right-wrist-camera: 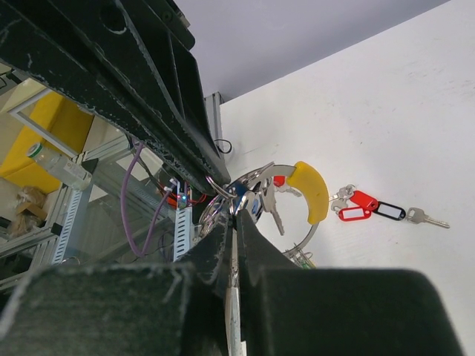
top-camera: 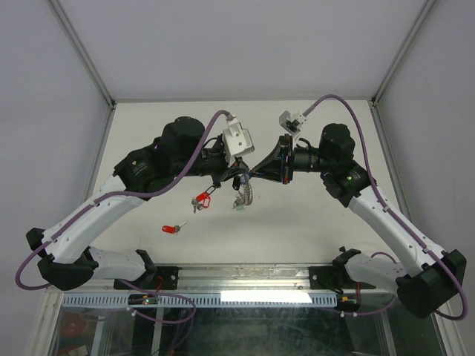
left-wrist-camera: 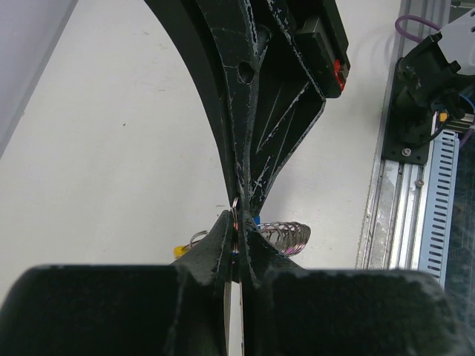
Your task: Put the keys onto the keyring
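Observation:
My two grippers meet tip to tip above the table's middle. My left gripper (top-camera: 236, 176) (left-wrist-camera: 236, 226) is shut on the thin silver keyring (left-wrist-camera: 235, 210), which also shows in the right wrist view (right-wrist-camera: 216, 189). My right gripper (top-camera: 253, 175) (right-wrist-camera: 236, 215) is shut on a key with a blue tag (right-wrist-camera: 246, 190) at the ring. A bunch hangs below the grippers (top-camera: 242, 196): silver keys (right-wrist-camera: 272, 202), a curved yellow tag (right-wrist-camera: 312, 190) and a silver wire coil (left-wrist-camera: 286, 235). Keys with red tags (top-camera: 202, 200) (right-wrist-camera: 356, 208) and a black tag (right-wrist-camera: 389, 211) lie on the table.
A single key with a red tag (top-camera: 171, 230) lies on the white table (top-camera: 312, 230) front left. Aluminium rails (top-camera: 245, 278) run along the near edge, between the arm bases. Grey walls close the back and sides.

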